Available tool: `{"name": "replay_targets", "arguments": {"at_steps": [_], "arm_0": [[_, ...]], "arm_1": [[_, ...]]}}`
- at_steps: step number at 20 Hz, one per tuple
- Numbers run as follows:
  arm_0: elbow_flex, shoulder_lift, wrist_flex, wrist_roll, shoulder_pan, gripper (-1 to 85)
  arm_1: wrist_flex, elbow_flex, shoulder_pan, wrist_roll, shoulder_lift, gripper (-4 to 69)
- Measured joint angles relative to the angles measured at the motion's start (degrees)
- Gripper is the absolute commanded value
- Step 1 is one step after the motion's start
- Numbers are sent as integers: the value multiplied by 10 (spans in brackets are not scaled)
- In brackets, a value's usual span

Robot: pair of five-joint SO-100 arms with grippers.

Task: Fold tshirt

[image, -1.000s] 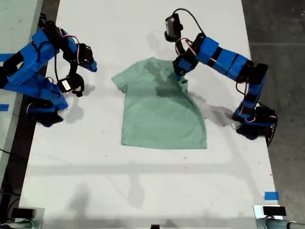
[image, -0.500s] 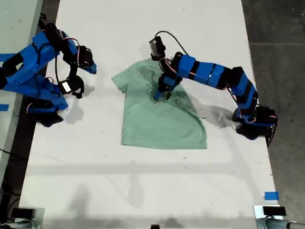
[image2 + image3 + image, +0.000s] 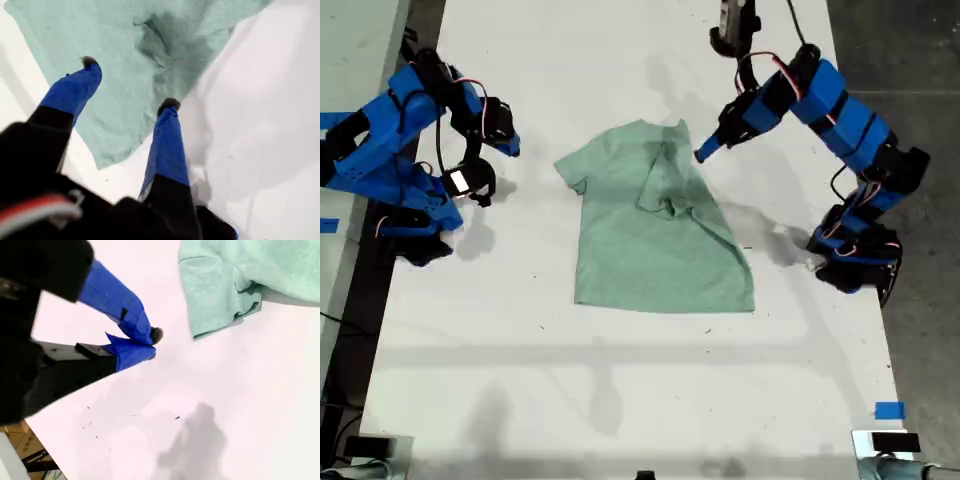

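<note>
The tshirt point(image 3: 655, 225) lies mid-worktop point(image 3: 620, 400), one sleeve flipped inward & bunched near the collar. My first end effector point(image 3: 703, 152) hangs just off the shirt's shoulder edge on the exterior view's right, jaws spread, holding nothing. My second end effector point(image 3: 152, 342) sits apart at the exterior view's left, tips pressed together, empty.

tshirt point(image 3: 655, 240): plain pale mint green, no print (darker in the creases)
table point(image 3: 620, 390): white
my first gripper point(image 3: 127, 85): blue fingers, black tips
my second gripper point(image 3: 150, 342): blue fingers, black body
tape point(image 3: 889, 410): blue, lower right of the exterior view
</note>
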Motion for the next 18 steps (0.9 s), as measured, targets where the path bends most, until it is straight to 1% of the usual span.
{"name": "replay_targets", "arguments": {"at_steps": [2,3,4,6,7,8,11,12,14,18], "arm_0": [[-46,-31,8,11,0,7],[-67,-51,10,24,0,51],[-92,-76,12,33,0,133],[-124,-108,14,40,-4,195],[-128,-123,11,47,-5,266],[-130,-141,2,56,-5,294],[-130,-208,-50,73,-10,338],[-125,-240,-61,75,-13,341],[-113,-296,-112,89,-18,345],[-111,-404,-171,90,-25,350]], "arm_1": [[0,64,-5,6,50,243],[0,90,-5,11,67,242],[0,110,-4,16,79,241],[0,136,-11,24,104,236],[0,146,-16,26,117,234],[0,156,-18,28,132,231],[-1,185,-18,35,171,227],[-1,193,-20,37,179,226],[-1,207,-24,40,197,225],[-10,232,-25,41,234,221]]}}
